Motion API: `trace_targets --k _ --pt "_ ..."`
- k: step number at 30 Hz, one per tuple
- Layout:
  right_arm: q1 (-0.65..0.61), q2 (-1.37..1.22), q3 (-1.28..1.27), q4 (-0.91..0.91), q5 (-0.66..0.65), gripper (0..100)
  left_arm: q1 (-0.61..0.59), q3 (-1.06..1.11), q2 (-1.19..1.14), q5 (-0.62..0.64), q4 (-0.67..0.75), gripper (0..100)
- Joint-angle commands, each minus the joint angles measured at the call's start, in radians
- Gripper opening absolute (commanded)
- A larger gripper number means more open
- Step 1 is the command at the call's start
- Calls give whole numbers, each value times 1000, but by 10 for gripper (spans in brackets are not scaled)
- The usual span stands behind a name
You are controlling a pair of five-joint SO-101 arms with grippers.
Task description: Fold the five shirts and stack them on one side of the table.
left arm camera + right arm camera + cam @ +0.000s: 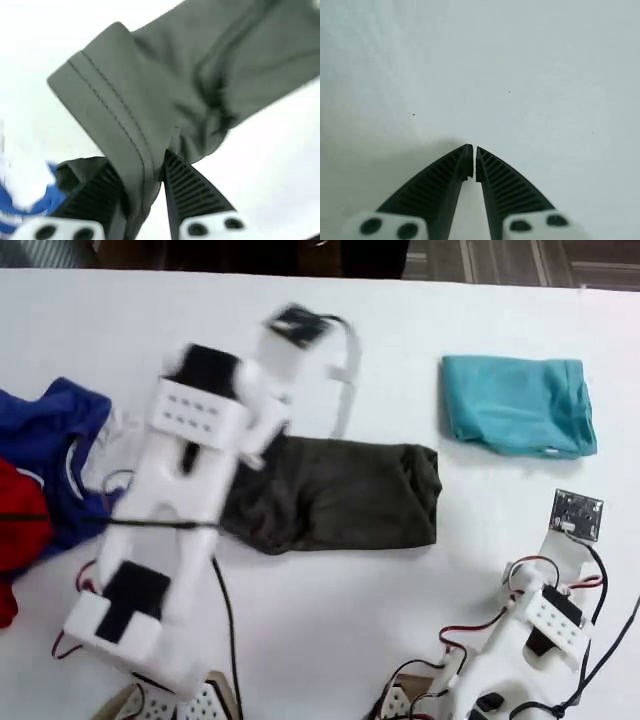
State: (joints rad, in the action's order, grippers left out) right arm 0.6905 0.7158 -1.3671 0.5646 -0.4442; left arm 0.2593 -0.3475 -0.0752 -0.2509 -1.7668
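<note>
White table w/ 4 shirts on it.

Biggest: dark olive shirt, mid-table, part-folded into a long band, right end bunched. The left arm hangs over its left end.

Next: blue shirt, crumpled at the table's left edge, touching the red shirt heaped just below it in the high view. Neither is folded.

Teal shirt: far right, already a neat folded rectangle, only slightly apart from the olive one. Prob. the start of the stack.

Left gripper: its 2 fingers pinch the olive shirt's double-stitched hem, cloth lifted & draping off the table.

Right gripper: fingers pressed together, nothing between them, just over bare table near the right front corner.

Handling: light jersey, limp, no stiffness. It sags from any single pinch & drags the rest along. Not fragile, not slippery on ribbed pads. Best hold = hem or seam, where the layers are thick, as here. 1 pinch prob. lets the far end twist, so a 2nd hold on the opposite corner would keep the fold square.
</note>
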Motion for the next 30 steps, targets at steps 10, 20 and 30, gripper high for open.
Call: trace_targets --k 10,20,30 --pt "-1 25 6 -15 -6 21 324 -4 -18 23 239 26" --pt "-2 25 6 -16 -6 21 365 -5 -213 120 476 28" --pt "-2 25 5 -16 -6 21 328 -50 -198 115 448 219"
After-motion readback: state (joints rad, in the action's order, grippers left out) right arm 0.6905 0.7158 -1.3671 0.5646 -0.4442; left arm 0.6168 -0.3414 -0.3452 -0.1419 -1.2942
